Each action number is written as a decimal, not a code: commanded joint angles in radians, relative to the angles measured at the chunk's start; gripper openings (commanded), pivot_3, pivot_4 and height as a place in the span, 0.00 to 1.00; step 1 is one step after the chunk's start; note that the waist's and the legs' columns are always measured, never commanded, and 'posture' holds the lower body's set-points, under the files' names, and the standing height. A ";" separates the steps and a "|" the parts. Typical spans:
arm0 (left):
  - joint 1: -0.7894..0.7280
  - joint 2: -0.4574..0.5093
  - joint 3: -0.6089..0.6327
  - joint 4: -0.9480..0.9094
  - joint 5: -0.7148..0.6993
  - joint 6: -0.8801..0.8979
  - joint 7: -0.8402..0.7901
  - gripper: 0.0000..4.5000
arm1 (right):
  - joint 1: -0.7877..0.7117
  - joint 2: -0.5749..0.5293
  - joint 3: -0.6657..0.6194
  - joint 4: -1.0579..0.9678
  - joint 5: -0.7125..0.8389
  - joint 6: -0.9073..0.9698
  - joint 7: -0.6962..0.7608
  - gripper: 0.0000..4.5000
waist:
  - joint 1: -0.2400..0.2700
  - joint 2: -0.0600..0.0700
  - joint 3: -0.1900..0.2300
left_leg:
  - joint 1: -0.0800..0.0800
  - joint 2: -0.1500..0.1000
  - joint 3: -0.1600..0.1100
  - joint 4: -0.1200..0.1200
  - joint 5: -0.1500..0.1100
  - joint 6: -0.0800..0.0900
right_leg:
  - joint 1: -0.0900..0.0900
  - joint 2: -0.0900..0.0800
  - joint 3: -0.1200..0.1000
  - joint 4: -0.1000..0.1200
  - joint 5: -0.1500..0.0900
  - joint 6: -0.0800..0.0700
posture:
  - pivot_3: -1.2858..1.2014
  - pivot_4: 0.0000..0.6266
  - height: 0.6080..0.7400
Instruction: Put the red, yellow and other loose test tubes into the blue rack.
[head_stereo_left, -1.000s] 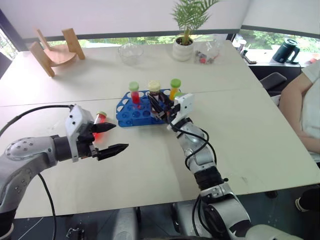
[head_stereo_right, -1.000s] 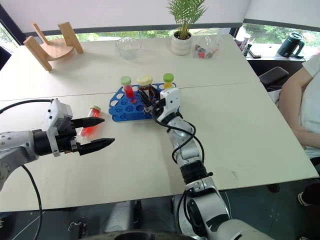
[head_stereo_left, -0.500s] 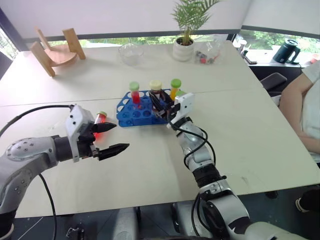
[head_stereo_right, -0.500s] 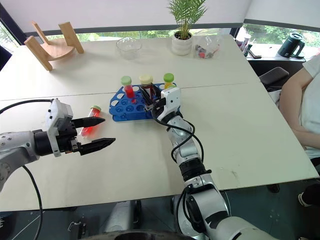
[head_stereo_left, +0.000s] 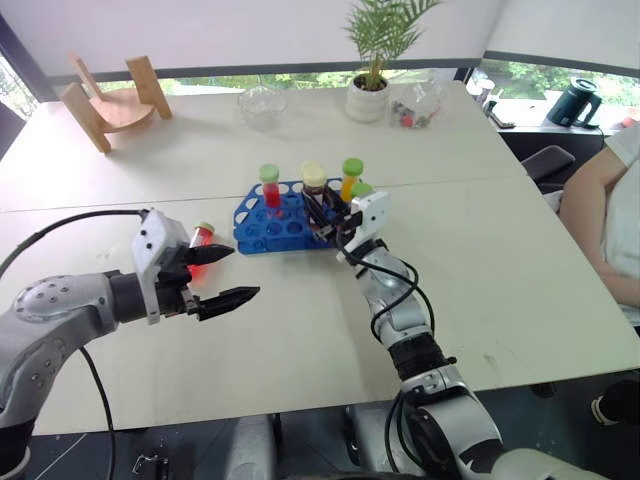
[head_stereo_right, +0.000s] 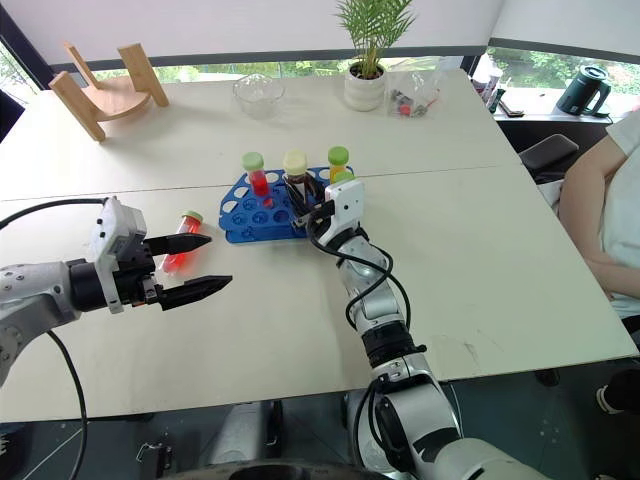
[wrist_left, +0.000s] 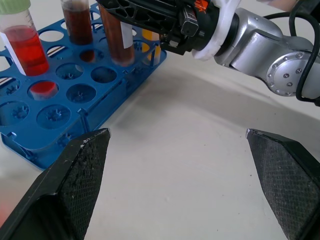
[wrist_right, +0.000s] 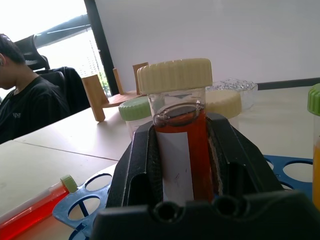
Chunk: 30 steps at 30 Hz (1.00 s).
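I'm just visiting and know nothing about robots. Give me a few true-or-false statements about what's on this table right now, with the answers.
1. The right gripper is shut on a cream-capped tube of dark reddish liquid at the blue rack. True.
2. The left gripper is clamped on a tube. False: its fingers are spread wide with nothing between them.
3. A red tube with a green cap lies loose on the table, off the rack's end nearer the left gripper. True.
4. The blue rack is full. False: only a few tubes stand in it and most holes are empty.
5. A potted plant stands on the table's far side. True.
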 joint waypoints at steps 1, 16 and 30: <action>-0.008 -0.004 0.002 -0.019 0.003 -0.015 0.000 1.00 | 0.004 0.003 0.011 -0.033 0.002 0.004 0.013 0.30 | 0.000 0.000 0.000 | 0.000 0.000 0.000 0.000 0.000 0.000 | 0.000 0.000 0.000 0.000 0.000 0.000 | 0.52 0.24 1.00; -0.333 0.065 -0.108 0.224 0.187 0.197 0.212 1.00 | 0.179 -0.444 0.036 -0.750 0.200 0.678 0.321 0.98 | 0.013 0.000 0.000 | 0.000 -0.001 0.000 0.002 0.000 0.000 | 0.001 0.000 0.000 0.000 0.000 0.000 | 0.52 0.24 1.00; -0.854 0.012 -0.484 0.772 0.363 0.604 0.180 1.00 | -0.078 -0.887 -0.041 -0.761 0.410 0.735 0.841 0.98 | 0.004 -0.002 0.001 | 0.000 -0.001 -0.002 0.001 0.000 0.001 | 0.001 0.001 -0.001 -0.001 -0.001 0.001 | 0.52 0.24 1.00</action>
